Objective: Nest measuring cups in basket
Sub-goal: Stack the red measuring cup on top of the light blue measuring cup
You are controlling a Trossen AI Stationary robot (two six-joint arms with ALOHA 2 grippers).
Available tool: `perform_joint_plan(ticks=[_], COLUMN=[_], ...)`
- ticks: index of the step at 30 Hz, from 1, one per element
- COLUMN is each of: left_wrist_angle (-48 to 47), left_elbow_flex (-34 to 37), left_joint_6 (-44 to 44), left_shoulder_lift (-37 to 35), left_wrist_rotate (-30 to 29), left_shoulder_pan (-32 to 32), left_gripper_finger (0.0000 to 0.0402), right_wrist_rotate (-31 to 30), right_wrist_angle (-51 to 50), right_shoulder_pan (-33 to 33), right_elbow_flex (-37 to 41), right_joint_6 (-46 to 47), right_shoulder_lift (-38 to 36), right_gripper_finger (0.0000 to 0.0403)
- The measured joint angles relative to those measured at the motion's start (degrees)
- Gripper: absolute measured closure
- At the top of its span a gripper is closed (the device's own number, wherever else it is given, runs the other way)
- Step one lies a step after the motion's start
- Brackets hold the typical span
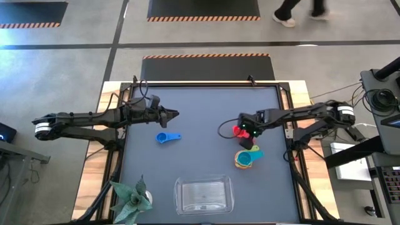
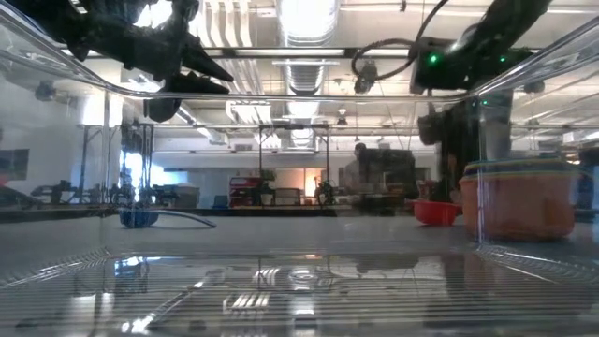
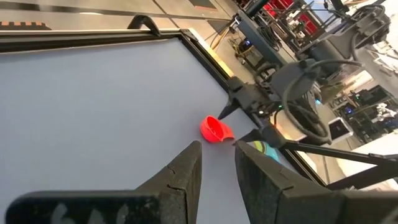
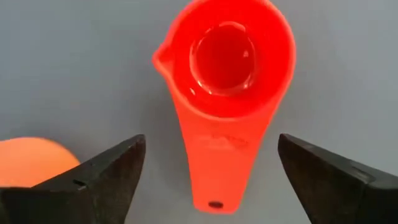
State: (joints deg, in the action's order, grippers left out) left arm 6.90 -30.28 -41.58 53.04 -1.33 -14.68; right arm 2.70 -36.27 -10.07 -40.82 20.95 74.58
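Observation:
A red measuring cup (image 4: 227, 62) lies on the dark table, open side up; it also shows in the high view (image 1: 238, 130). My right gripper (image 4: 211, 140) is open above it. Its fingers stand on either side of the cup's flat handle (image 4: 217, 162) without touching it. A stack of nested cups (image 1: 245, 159), orange outermost with a teal handle sticking out, sits just nearer than it. A blue cup (image 1: 165, 138) lies alone left of centre. The clear basket (image 1: 203, 194) stands at the near edge. My left gripper (image 1: 174, 114) waits above the table's far left, narrowly open and empty.
A green-leaved toy plant (image 1: 131, 200) stands at the near left corner beside the basket. The low view looks through the basket's clear wall (image 2: 281, 281). A person's legs (image 1: 300, 12) cross the floor beyond the table's far edge.

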Motion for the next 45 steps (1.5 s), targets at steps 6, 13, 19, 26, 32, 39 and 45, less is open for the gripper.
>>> perform_joint_plan(ticks=[6,13,19,26,32,39,45], left_wrist_angle=[-0.28,-0.33,-0.34,-0.20,0.02,0.00,-0.02], left_elbow_flex=[0.00,0.00,0.00,0.00,0.00,0.00,0.00], left_joint_6=[-0.33,-0.33,-0.33,-0.33,-0.34,-0.35,0.27], left_shoulder_lift=[0.00,0.00,0.75,2.36,2.82,2.75,2.75], left_wrist_rotate=[0.86,0.90,0.93,0.95,1.47,2.11,2.08], left_shoulder_pan=[0.00,0.00,0.00,0.00,0.00,0.00,0.00], left_gripper_finger=[0.0322,0.0322,0.0322,0.0322,0.0322,0.0322,0.0322], right_wrist_rotate=[-1.40,-1.85,-0.74,-1.01,2.25,13.32,8.51], right_wrist_angle=[0.87,1.04,1.49,0.99,0.20,-0.19,-5.20], right_shoulder_pan=[-0.02,-0.11,-0.07,-0.09,-0.07,2.26,5.46], right_elbow_flex=[0.00,-0.08,0.09,-0.01,-1.91,-2.64,-2.67], right_joint_6=[-0.43,-1.40,-2.26,-2.52,-6.15,-13.24,-15.53], right_shoulder_lift=[5.07,6.34,3.32,0.08,-4.36,-11.81,-14.41], right_gripper_finger=[0.0053,0.0122,0.0223,0.0256,0.0294,0.0349,0.0393])
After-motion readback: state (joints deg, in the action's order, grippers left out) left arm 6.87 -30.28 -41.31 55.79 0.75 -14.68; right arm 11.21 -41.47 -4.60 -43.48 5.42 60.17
